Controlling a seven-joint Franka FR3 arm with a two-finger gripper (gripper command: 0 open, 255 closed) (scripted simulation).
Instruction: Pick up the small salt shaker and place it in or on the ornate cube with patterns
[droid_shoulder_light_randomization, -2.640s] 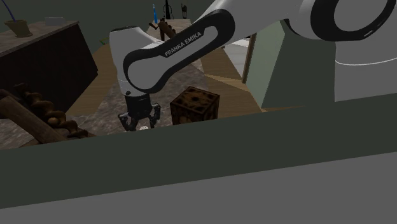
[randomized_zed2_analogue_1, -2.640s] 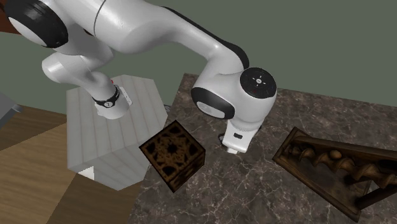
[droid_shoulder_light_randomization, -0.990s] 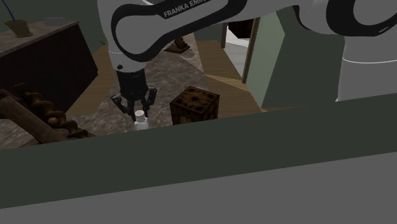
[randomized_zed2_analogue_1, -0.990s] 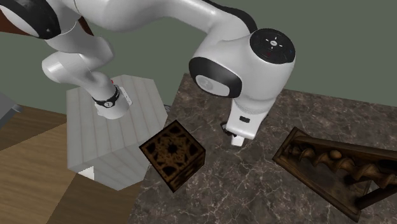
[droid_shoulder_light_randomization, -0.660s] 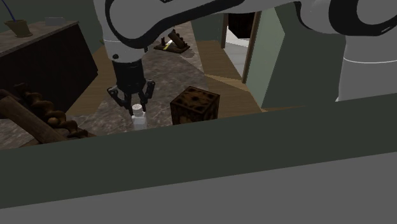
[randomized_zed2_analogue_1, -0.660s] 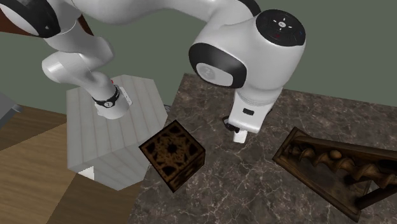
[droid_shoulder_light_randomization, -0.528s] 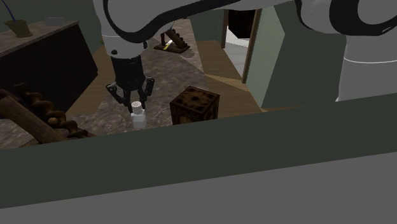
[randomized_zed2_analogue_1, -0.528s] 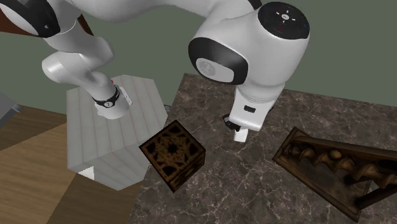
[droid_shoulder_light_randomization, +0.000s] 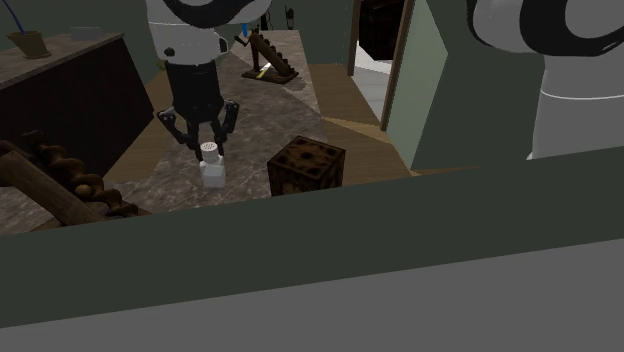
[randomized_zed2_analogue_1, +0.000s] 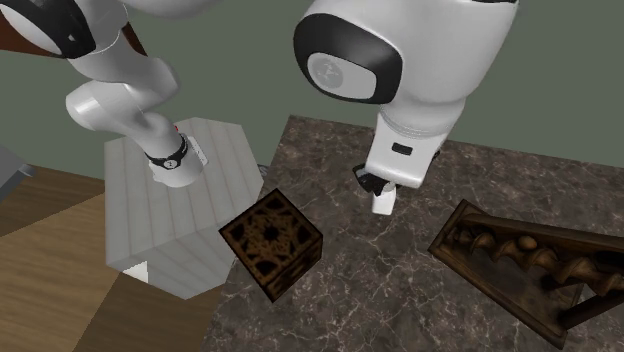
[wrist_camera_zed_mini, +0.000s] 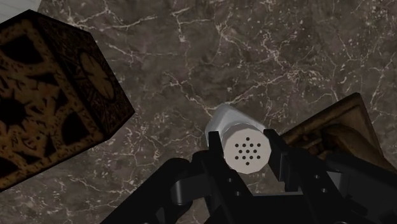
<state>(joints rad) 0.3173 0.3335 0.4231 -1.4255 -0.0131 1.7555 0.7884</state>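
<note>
**Shaker in the fingers, patterned cube alongside**

Salt shaker, small and white with a ring of dots in its round cap, sits clasped between the two black fingers of the gripper, which have closed narrowly on it just below the cap. The wrist view gives this grip plainly: one finger presses each side, and the shaker's pale body points away toward the dark veined marble counter.

The shoulder view adds the height. There the shaker hangs upright under the fingers and looks to be clear of the counter (its base is seen against the stone, not resting on it). The ornate cube, dark brown with gold fretwork on its faces, stands on the counter toward that view's right of the shaker, near but apart from it.

The second exterior view looks from above. The cube sits at the counter's edge, close to the white ribbed stand, with the shaker peeking out beneath the arm's white wrist. A carved wooden rack with turned spindles lies on the counter at that view's right, on the far side of the shaker from the cube.
</note>
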